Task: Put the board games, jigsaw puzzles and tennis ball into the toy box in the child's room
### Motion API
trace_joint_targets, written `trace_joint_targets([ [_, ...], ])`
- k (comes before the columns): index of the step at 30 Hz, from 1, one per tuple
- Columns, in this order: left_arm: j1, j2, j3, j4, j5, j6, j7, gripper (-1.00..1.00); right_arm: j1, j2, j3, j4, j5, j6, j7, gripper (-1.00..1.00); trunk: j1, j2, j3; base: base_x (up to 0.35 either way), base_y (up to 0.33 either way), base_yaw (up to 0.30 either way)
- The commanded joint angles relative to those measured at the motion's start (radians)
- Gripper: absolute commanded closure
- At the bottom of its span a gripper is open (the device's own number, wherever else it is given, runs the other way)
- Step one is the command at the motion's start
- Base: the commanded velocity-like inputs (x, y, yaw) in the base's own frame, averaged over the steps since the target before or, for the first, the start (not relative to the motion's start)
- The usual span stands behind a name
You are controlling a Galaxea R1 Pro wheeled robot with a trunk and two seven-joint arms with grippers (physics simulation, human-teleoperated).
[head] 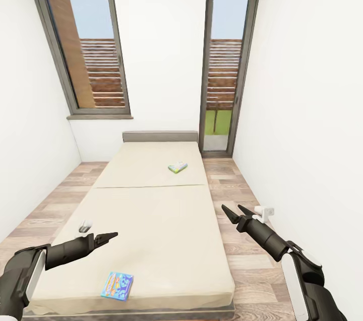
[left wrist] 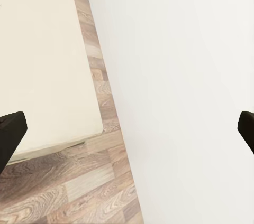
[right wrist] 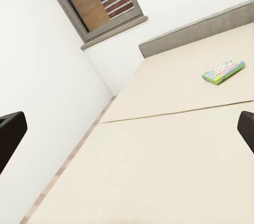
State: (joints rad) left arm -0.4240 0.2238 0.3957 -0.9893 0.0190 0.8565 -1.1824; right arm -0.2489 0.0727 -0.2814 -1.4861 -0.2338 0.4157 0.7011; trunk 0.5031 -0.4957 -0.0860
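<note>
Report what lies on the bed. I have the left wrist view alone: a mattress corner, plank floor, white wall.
Observer: A blue board game lies flat near the foot of the bed, closer to the robot than the left pincer.
Operator: Name the second one.
Observer: A pale board game with a green edge lies near the grey headboard, toward the bed's right side.
Operator: State the right pincer.
Observer: The right pincer is open and empty, over the floor beside the bed's right edge.
</note>
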Motion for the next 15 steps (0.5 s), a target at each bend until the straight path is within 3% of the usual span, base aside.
trace_joint_targets([
  [1,-0.001,0.000,0.001,0.000,0.002,0.011,-0.003,-1.00,-0.001,0.001,-0.002,0.000,-0.007,0.009,0.003,-1.00,0.004,-0.009,-0.005,0.000,0.000,0.000],
  [10,-0.001,0.007,0.002,0.006,0.000,0.017,-0.007,-1.00,-0.001,0.002,-0.002,0.003,-0.006,0.009,0.003,-1.00,0.039,-0.072,-0.034,0.000,0.000,0.000],
  [15,-0.002,0.009,0.000,0.111,-0.001,0.015,-0.003,-1.00,-0.001,0.003,-0.001,0.001,-0.008,0.009,0.003,-1.00,0.058,-0.107,-0.049,0.000,0.000,0.000],
])
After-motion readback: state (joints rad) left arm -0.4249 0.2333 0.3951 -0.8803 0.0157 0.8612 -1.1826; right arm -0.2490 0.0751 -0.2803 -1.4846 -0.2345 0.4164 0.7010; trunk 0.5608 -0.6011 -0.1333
